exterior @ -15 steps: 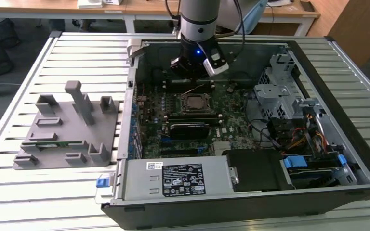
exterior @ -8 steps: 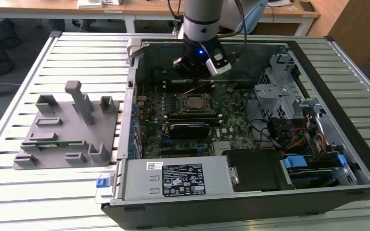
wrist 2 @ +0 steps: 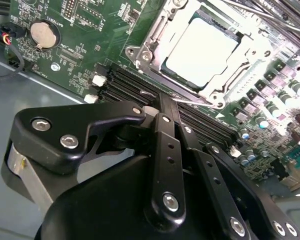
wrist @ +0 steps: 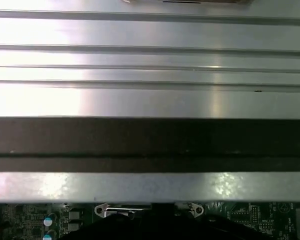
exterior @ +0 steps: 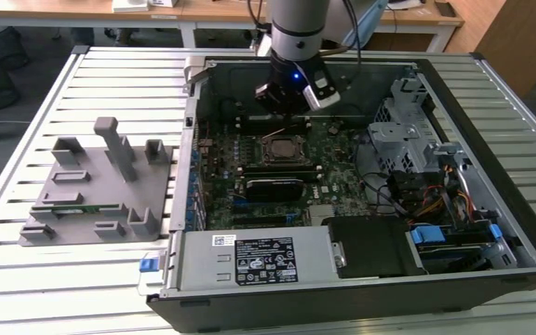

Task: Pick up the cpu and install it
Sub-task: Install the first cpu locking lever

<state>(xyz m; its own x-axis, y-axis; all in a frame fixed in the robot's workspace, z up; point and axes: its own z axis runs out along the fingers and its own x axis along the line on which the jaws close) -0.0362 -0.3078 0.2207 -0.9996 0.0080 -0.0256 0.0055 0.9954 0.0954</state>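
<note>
The cpu [wrist 2: 200,45] is a pale silvery square lying flat in the motherboard socket [exterior: 282,148], with the socket's metal frame [wrist 2: 140,55] around it. My gripper [exterior: 294,110] hangs inside the open computer case [exterior: 190,139], just beyond the socket's far side and above the board. In the second wrist view the gripper [wrist 2: 165,100] has its black fingers drawn together with nothing between them, a short way off the cpu's edge over the memory slots [wrist 2: 125,82]. A thin lever [exterior: 276,132] stands up beside the socket.
A grey holder block [exterior: 100,188] with a green memory stick [exterior: 80,208] sits on the slatted table [exterior: 26,279] at the exterior view's left. Inside the case are a black finned block [exterior: 273,187], power supply [exterior: 254,259] and drive cage [exterior: 407,125]. The case wall [wrist: 150,100] is close.
</note>
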